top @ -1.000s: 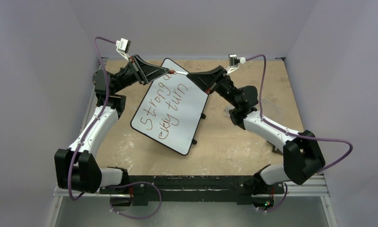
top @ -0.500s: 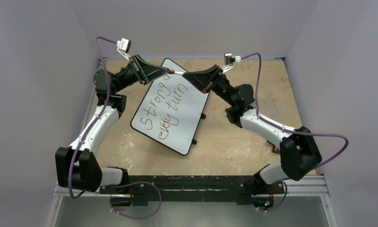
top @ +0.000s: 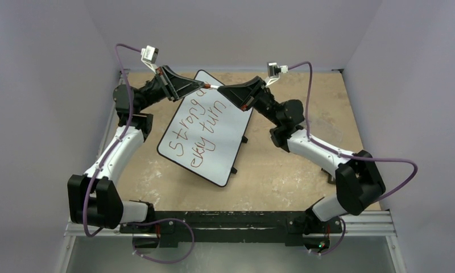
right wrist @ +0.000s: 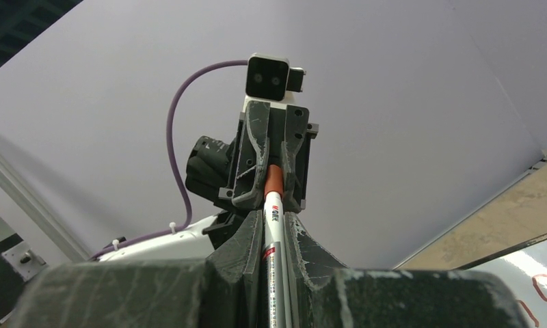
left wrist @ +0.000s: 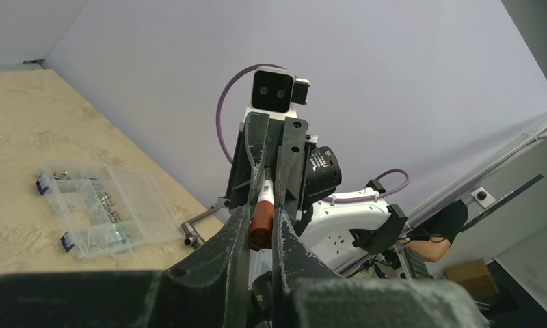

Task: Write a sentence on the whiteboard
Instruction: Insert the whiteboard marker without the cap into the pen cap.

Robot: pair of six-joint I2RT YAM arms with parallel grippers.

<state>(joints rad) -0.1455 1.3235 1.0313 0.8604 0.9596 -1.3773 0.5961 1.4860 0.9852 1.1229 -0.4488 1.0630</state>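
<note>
left gripper point(top: 199, 86) pinching red cap point(left wrist: 260, 222) of slim red-and-white marker pen point(top: 212, 86) | right gripper point(top: 221, 90) pinching its white barrel | far corner of large white black-rimmed whiteboard point(top: 228, 145) beneath both; reddish-brown handwritten sentence point(top: 198, 128) nearer | back wall point(top: 231, 34) close behind

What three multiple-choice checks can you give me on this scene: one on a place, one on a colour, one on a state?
1. Where is the marker?
A. Lying loose near the arms' bases.
B. Out of view.
C. Held in the air between both grippers.

2. What colour is the sentence?
A. Reddish-brown.
B. Blue.
C. Green.

3. How does the right gripper stand?
A. Wide open.
B. Shut on the marker.
C. Shut on nothing.

Key:
1 C: the top view shows the left gripper on the marker's red end and the right gripper on its white barrel, above the far end of the whiteboard.
2 A: the letters are reddish-brown against the white surface.
3 B: the right wrist view shows its fingers clamped on the barrel.
</note>
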